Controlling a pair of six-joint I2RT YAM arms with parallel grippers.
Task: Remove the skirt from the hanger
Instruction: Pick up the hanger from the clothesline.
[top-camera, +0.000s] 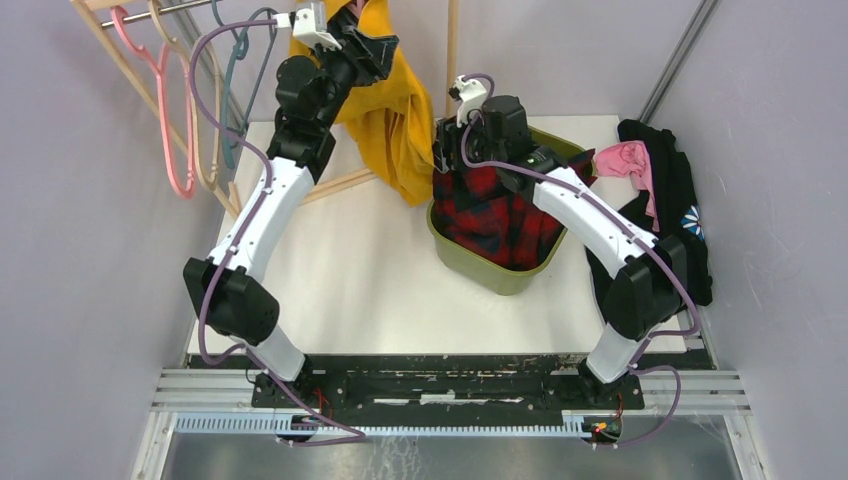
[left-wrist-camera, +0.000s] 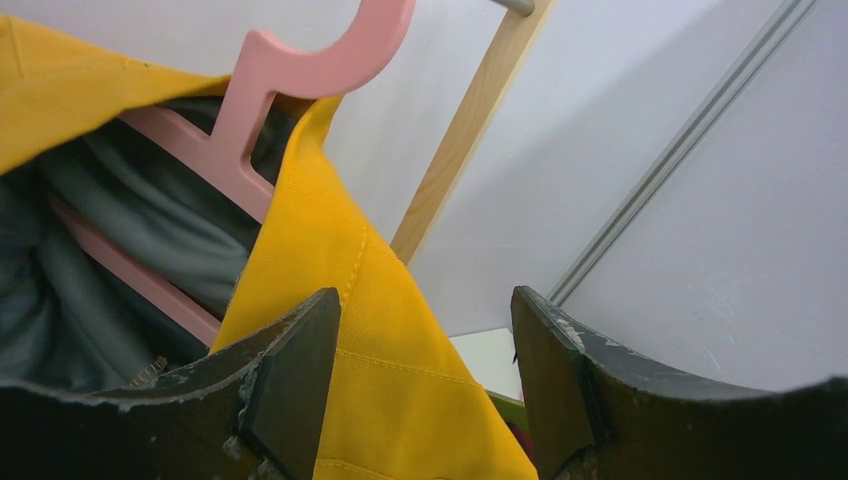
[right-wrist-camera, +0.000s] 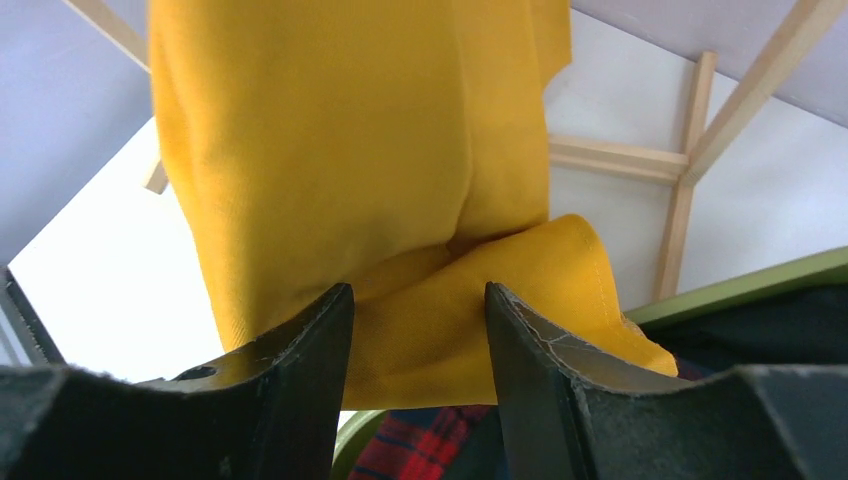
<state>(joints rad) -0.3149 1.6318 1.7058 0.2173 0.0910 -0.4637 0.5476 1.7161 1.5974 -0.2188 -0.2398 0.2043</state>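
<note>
Top view: yellow skirt (top-camera: 385, 110) hangs upper centre of frame, long axis running from the rail down toward the table, hem ending just left of the green basket (top-camera: 500, 278); left gripper (top-camera: 372, 48) sits at the skirt's top end by the waistband, right gripper (top-camera: 452, 150) lower down at the basket's upper left rim, just right of the hem, open or closed not readable here. Left wrist view: pink hanger (left-wrist-camera: 300, 70) upper left, waistband draped over its shoulder, grey lining inside; fingers spread, yellow edge lying between them, not pinched. Right wrist view: fingers also spread, hem fold dead ahead in the gap, skirt rising to the top of frame. Likely the left arm takes the hanger end, being nearer; the waistband has to slide off along the hanger's arm
</note>
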